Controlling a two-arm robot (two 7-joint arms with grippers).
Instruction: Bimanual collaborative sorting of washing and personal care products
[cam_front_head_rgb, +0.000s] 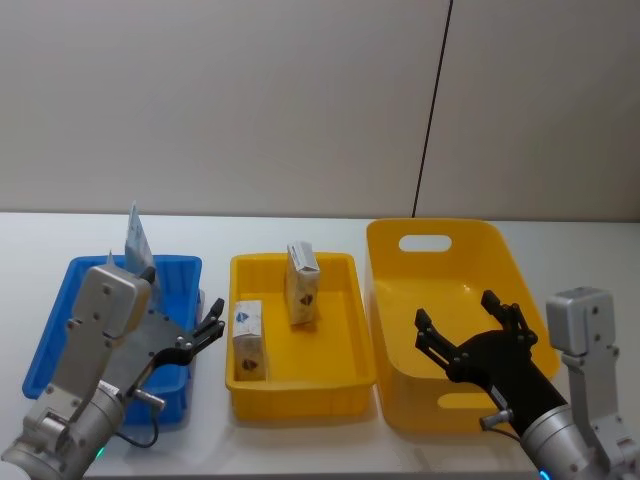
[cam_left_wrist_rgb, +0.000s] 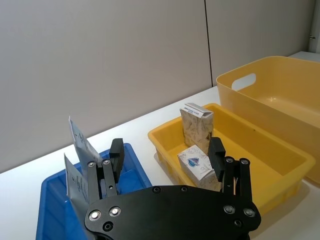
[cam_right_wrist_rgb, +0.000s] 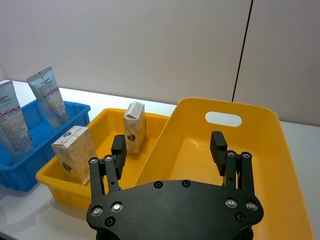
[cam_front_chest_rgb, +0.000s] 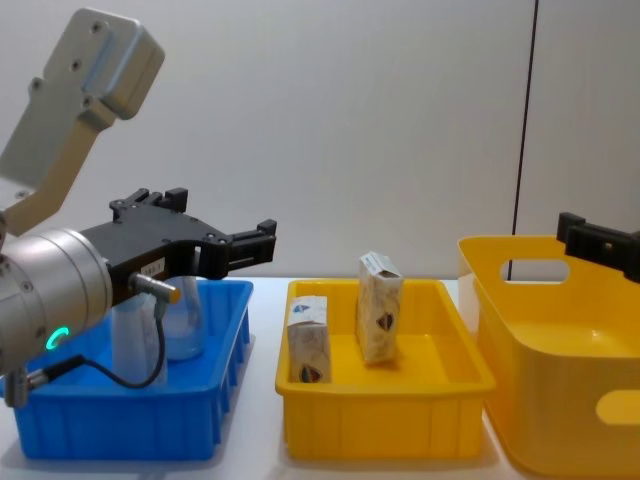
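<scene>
Left: blue bin (cam_front_head_rgb: 45, 345) holds two squeeze tubes (cam_right_wrist_rgb: 48, 95) (cam_right_wrist_rgb: 11, 125), standing, one nearer the front and one further back. The left gripper (cam_front_head_rgb: 205, 333) hovers over the bin's right part, fingers spread and empty. Tubes are likely light, soft and slick, so a mid-body pinch would squash them; better to grip near the stiffer cap end, which sits low in the bin. Centre: small yellow tray (cam_front_head_rgb: 300, 400) with two cream cartons, both upright and apart, the rear carton (cam_front_head_rgb: 302, 287) towards the back, the front carton (cam_front_head_rgb: 249, 342) at the front-left. Probably light, thin card and crushable; take them across the flat faces at mid-height with moderate force. Right: the large yellow bin (cam_front_head_rgb: 390, 300) has no products inside; the right gripper (cam_front_head_rgb: 468, 320) hangs over it, fingers wide apart and empty. The white table (cam_front_head_rgb: 300, 440) is smooth, so bins could slide if nudged. The plain wall (cam_front_head_rgb: 250, 100) sits close behind, with a dark vertical line on it.
</scene>
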